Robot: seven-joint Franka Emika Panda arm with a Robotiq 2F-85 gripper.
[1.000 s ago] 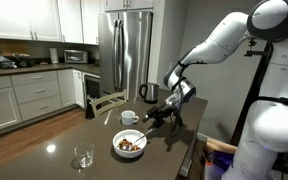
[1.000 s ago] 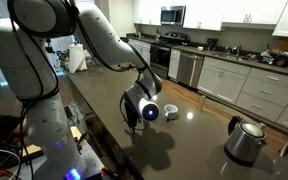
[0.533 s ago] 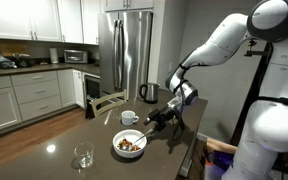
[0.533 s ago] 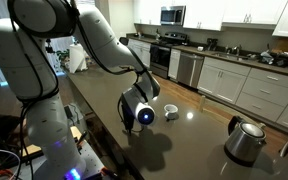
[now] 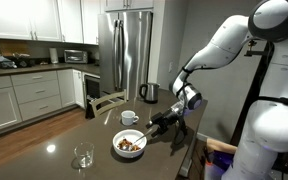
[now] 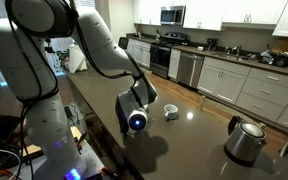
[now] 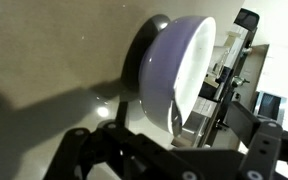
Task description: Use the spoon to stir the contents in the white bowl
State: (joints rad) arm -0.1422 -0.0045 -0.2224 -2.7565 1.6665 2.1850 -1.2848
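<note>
The white bowl (image 5: 129,152) stands on the dark table near its front edge, with the brown chunky contents (image 5: 130,143) heaped inside. My gripper (image 5: 153,124) hangs low just beside the bowl's rim, tilted towards it, jaws open. The wrist view shows the bowl's outer wall (image 7: 169,65) from the side, very close, filling the space ahead of the open gripper (image 7: 184,112). A grey strip by the rim could be the spoon's handle, but I cannot tell. In an exterior view my wrist (image 6: 134,108) hides the bowl.
A white handled cup (image 5: 130,117) (image 6: 170,112) stands just behind the bowl. A clear glass (image 5: 82,156) sits nearer the front, a kettle (image 5: 147,93) (image 6: 244,140) at the table's far end. A chair back (image 5: 106,103) and kitchen counters lie beyond the table.
My arm has sunk a little and shifted, bringing the wrist lower beside the bowl. The jaws stayed open, and the bowl, cup and glass have not moved.
</note>
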